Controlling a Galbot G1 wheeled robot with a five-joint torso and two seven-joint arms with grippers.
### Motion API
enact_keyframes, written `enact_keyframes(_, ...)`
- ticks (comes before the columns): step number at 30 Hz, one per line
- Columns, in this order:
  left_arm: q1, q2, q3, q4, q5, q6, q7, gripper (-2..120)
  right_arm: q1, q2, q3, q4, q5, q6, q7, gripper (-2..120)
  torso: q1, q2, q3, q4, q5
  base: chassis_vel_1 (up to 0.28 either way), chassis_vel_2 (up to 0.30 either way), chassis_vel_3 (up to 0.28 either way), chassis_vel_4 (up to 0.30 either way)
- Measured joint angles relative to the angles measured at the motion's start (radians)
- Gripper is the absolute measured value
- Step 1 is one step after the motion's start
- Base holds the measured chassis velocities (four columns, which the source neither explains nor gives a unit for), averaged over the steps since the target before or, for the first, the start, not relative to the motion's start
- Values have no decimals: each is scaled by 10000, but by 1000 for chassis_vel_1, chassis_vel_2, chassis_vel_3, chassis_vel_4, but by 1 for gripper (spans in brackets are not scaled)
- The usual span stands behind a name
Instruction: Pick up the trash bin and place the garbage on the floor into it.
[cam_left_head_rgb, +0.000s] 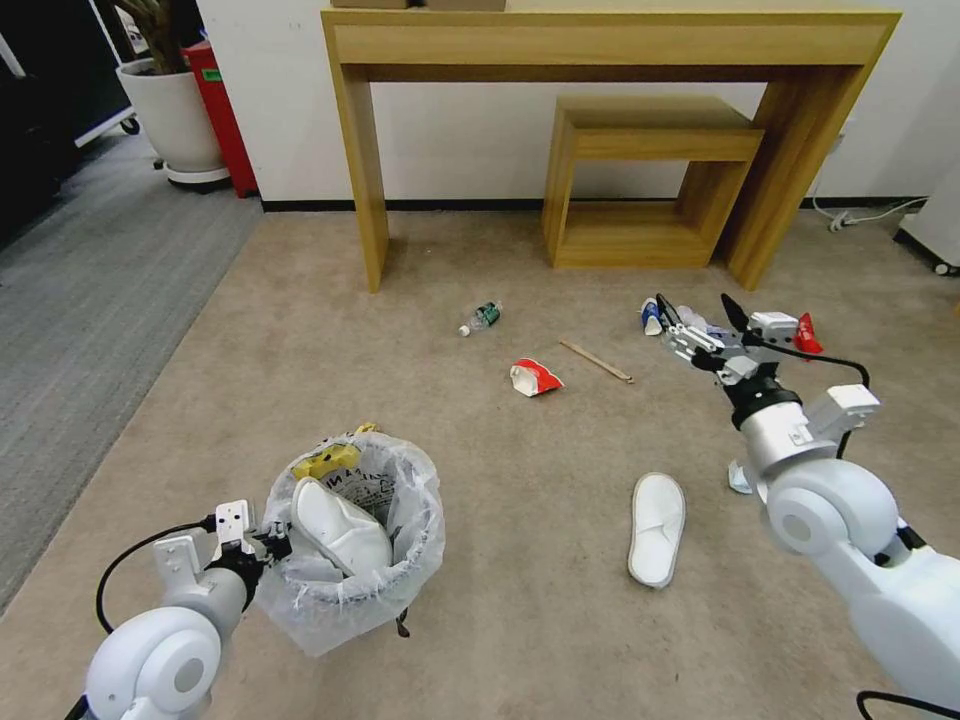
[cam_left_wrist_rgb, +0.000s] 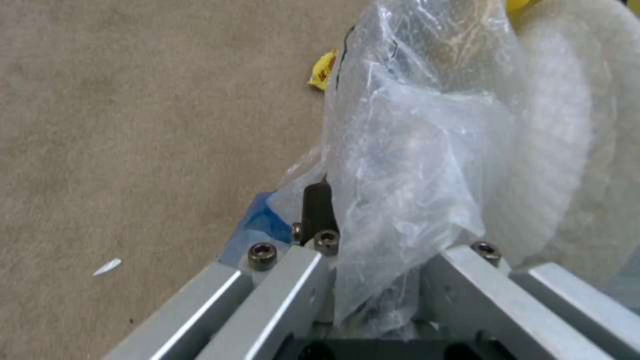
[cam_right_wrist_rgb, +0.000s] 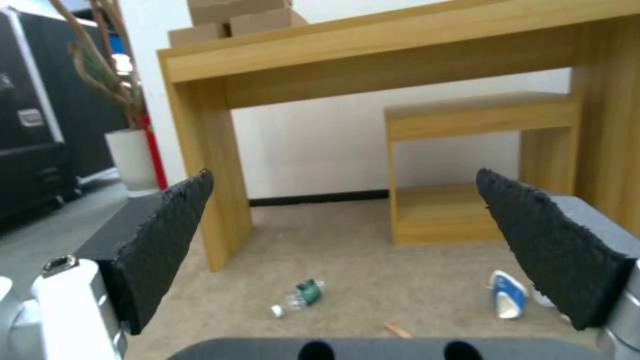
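The trash bin (cam_left_head_rgb: 385, 585), lined with a crinkled clear bag, stands at the near left on the beige floor (cam_left_head_rgb: 500, 560). It holds a white slipper (cam_left_head_rgb: 340, 525) and a yellow wrapper (cam_left_head_rgb: 328, 462). My left gripper (cam_left_head_rgb: 268, 545) is shut on the bin's rim, and the bag (cam_left_wrist_rgb: 413, 150) is pinched between its fingers (cam_left_wrist_rgb: 460, 280). My right gripper (cam_left_head_rgb: 694, 302) hangs open and empty above the floor at the right. Garbage lies ahead: a green-labelled bottle (cam_left_head_rgb: 482, 317) (cam_right_wrist_rgb: 303, 295), a red-white wrapper (cam_left_head_rgb: 535, 378), a wooden stick (cam_left_head_rgb: 596, 361), a blue-white cup (cam_left_head_rgb: 651, 316) (cam_right_wrist_rgb: 508, 300) and a red wrapper (cam_left_head_rgb: 806, 335).
A second white slipper (cam_left_head_rgb: 657, 528) lies on the floor beside my right arm. A tall wooden table (cam_left_head_rgb: 610, 40) and a low wooden one (cam_left_head_rgb: 650, 140) stand against the far wall. Grey ribbed carpet (cam_left_head_rgb: 80, 300), a white plant pot (cam_left_head_rgb: 175, 120) and a red box (cam_left_head_rgb: 222, 110) are at the left.
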Motion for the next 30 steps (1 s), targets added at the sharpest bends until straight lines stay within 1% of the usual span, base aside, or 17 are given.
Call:
enact_keyframes(2,357,52,-118,-365,-60,52,-77,1,-187,92,201,-88,-171,5,7,100,1,0,0,2,0,0,0,0,0)
enact_keyframes(9,871,57,-188,-886,178,54,105,1,-374,334,356,-197,-223,77,-18,100,0,0,0,1,0,0,0,0,0)
enact_keyframes(13,1034,-43,-109,-948,403,52,148,1,-459,376,405,-217,-272,108,-47,100,1,-1,0,1,0,0,0,0,0)
enact_keyframes(17,1279,-331,-43,-946,780,31,155,1,-517,396,493,-209,-270,100,-58,100,1,-1,0,1,-1,0,0,0,0)
enact_keyframes(22,1429,-518,3,-904,907,14,168,1,-559,409,477,-173,-277,74,-58,100,1,0,1,1,-2,0,0,0,0)
enact_keyframes(30,1696,-669,60,-800,1317,-104,447,1,-532,496,321,-243,-351,43,-54,100,2,0,1,2,0,0,0,0,0)
